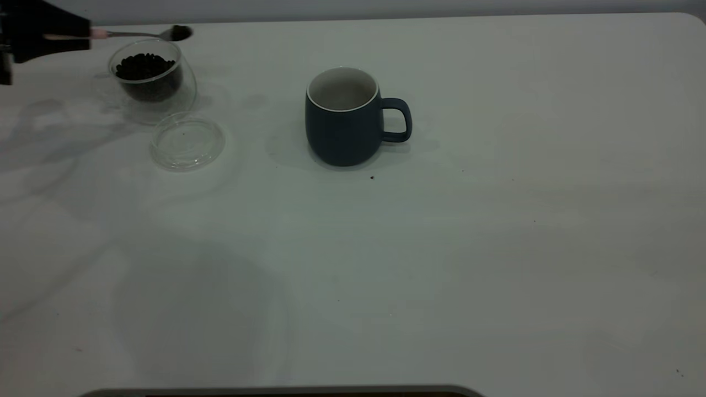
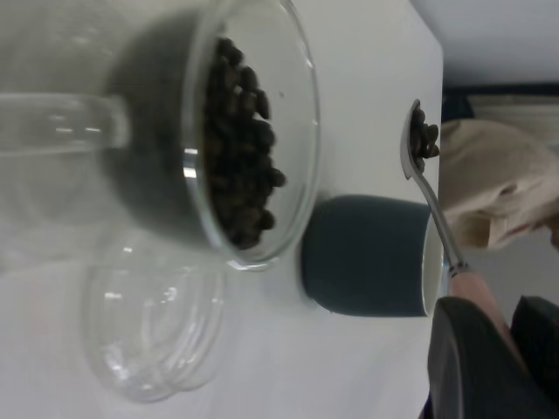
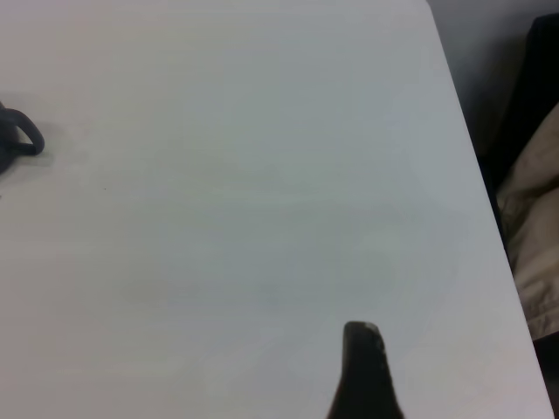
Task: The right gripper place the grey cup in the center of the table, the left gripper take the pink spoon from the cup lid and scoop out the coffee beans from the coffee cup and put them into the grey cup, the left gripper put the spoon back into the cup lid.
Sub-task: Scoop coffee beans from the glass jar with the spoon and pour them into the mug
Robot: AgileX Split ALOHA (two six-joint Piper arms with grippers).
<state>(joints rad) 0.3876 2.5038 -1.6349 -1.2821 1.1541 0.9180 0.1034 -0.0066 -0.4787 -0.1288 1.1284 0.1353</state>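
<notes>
In the exterior view the left gripper (image 1: 66, 36) sat at the far left edge of the table (image 1: 496, 248), about ten o'clock from the grey cup (image 1: 345, 118), its jaws closed on the pale handle of the pink spoon (image 1: 143, 34). The spoon was held roughly level above the table, bowl pointing toward three o'clock and loaded with a few coffee beans (image 1: 144, 67), as the left wrist view showed (image 2: 425, 138). The bowl hovered just beyond the far rim of the coffee cup (image 1: 151, 77), which stood on the table well filled with beans. The cup lid (image 1: 187, 140) lay flat and bare at about five o'clock from the coffee cup, just beside it. The grey cup stood upright near the table's middle, handle at three o'clock, its white interior showing no beans. Of the right gripper (image 3: 362, 375), only one dark fingertip showed in its own wrist view, above bare table; whether it was open could not be told.
</notes>
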